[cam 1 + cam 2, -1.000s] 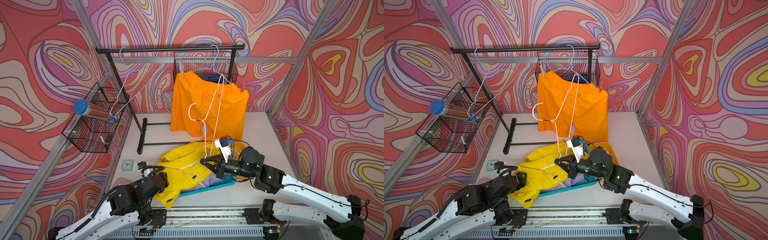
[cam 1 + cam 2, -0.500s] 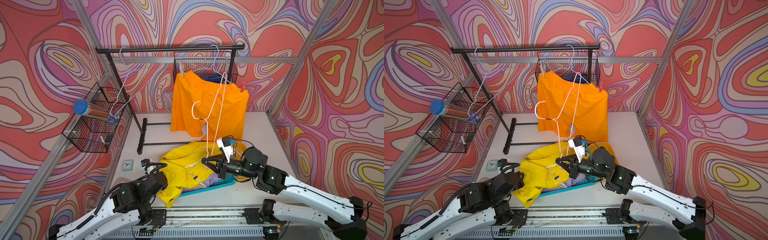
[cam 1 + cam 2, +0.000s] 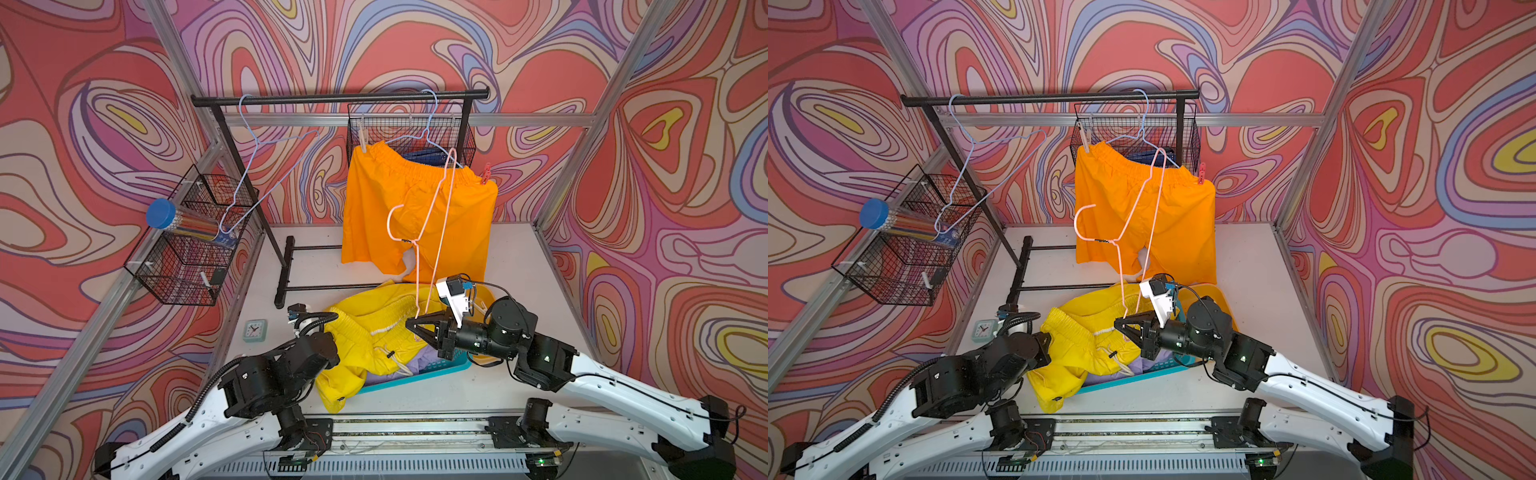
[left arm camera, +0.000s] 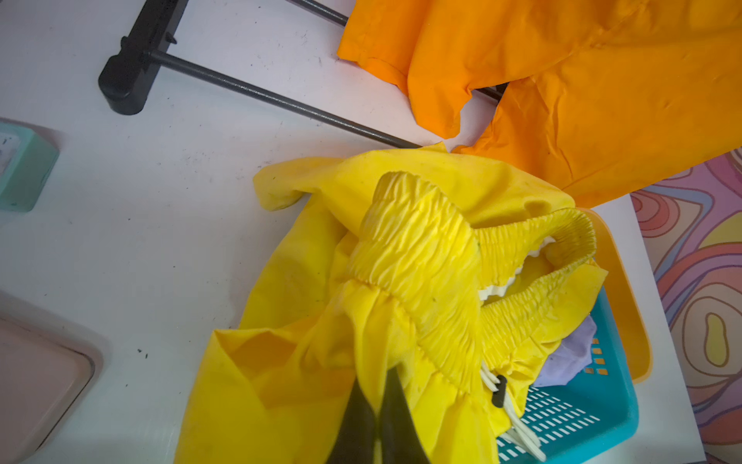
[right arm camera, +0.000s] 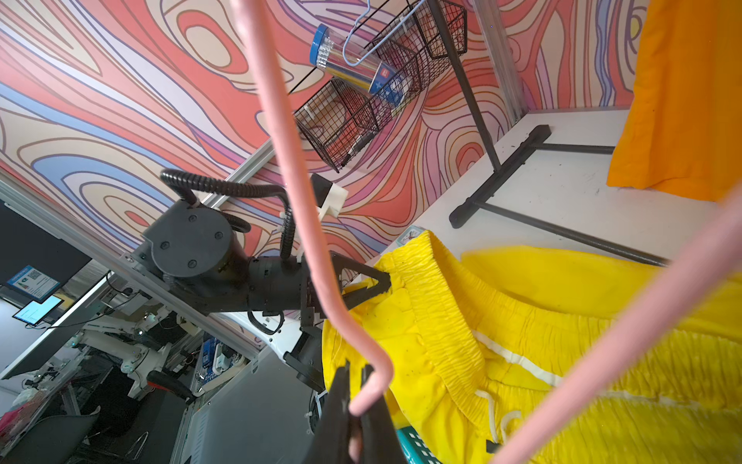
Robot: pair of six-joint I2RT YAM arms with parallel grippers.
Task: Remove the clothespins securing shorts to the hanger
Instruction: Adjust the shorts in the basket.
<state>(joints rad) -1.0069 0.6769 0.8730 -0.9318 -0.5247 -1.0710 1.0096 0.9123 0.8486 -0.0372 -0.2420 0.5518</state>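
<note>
The right gripper (image 5: 356,381) is pinching the pink hanger (image 5: 289,152) crossing in front of the orange shorts (image 3: 395,208); a red clothespin (image 3: 485,174) is holding their waistband. The left gripper (image 4: 379,385), spread earlier, is now clamping the yellow shorts (image 4: 413,257).

Right gripper (image 5: 355,369) tight on pink hanger (image 5: 305,225) corner, near yellow shorts (image 5: 522,321).

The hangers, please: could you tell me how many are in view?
3. A bare pale blue hanger hangs on the rail; a second pale blue hanger there carries the orange shorts; the pink hanger is clamped in the right gripper over the yellow shorts. None seems hidden.
</note>
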